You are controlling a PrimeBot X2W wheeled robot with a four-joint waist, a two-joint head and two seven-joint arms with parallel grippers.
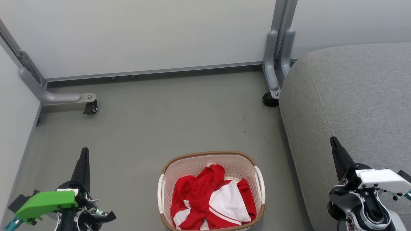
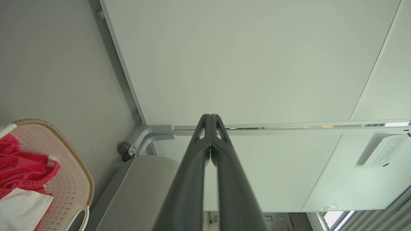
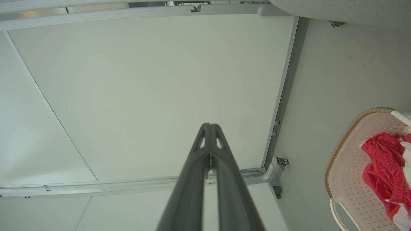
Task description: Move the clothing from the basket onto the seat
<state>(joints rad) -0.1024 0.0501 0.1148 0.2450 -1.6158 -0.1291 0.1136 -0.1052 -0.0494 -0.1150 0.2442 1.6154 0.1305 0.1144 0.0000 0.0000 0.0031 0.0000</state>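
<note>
The red and white clothing (image 1: pixel 212 200) lies crumpled in the cream basket (image 1: pixel 167 179) on the floor at the bottom middle of the head view. To its right rises the big light-grey seat (image 1: pixel 353 102). My left gripper (image 1: pixel 84 153) hangs left of the basket, shut and holding nothing. My right gripper (image 1: pixel 333 141) is over the seat's near edge, also shut and holding nothing. In the left wrist view the gripper (image 2: pixel 210 117) has its tips together, with the basket (image 2: pixel 77 179), the clothing (image 2: pixel 25 166) and the seat (image 2: pixel 144 189) low down. The right wrist view shows the gripper (image 3: pixel 209 125) closed, and the basket (image 3: pixel 346 173) with clothing (image 3: pixel 382 166).
Pale partition panels (image 1: pixel 144 35) stand behind and to the left on grey metal feet with castors (image 1: pixel 90 109) (image 1: pixel 269 100). Grey floor (image 1: pixel 176 118) stretches between the panels, the basket and the seat.
</note>
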